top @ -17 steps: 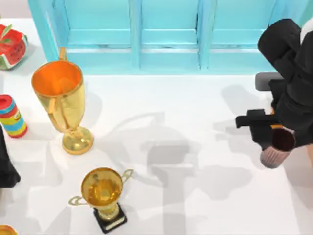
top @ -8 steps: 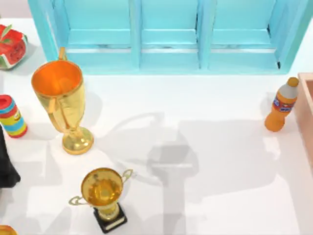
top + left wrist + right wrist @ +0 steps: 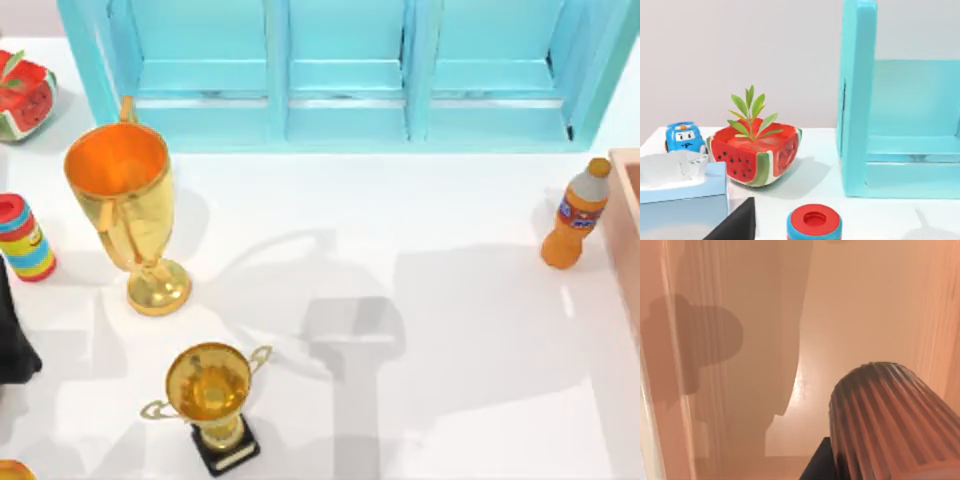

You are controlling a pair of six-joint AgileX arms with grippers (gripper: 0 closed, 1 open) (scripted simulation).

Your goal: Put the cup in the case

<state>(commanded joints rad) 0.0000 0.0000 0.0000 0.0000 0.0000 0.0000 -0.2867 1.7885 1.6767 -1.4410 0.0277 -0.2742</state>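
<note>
The cup (image 3: 890, 415), a ribbed copper-brown tumbler, hangs close in the right wrist view over the pale peach inside of the case (image 3: 855, 315). My right gripper (image 3: 840, 465) is shut on it, and one dark finger (image 3: 821, 462) shows beside the cup's side. The cup's shadow falls on the case's wall. In the top view a strip of the case's wall (image 3: 628, 215) shows at the right edge of the table. My left arm (image 3: 12, 345) rests parked at the table's left edge.
An orange bottle (image 3: 577, 215) stands beside the case. A tall gold trophy (image 3: 125, 215) and a smaller one (image 3: 210, 400) stand at the left. A striped can (image 3: 22, 238), a watermelon planter (image 3: 25, 95) and the turquoise cabinet (image 3: 340, 70) line the left and back.
My right arm carried the cup off the top view's right edge and over the case. This uncovered the orange bottle and the case's wall. The left arm has not moved.
</note>
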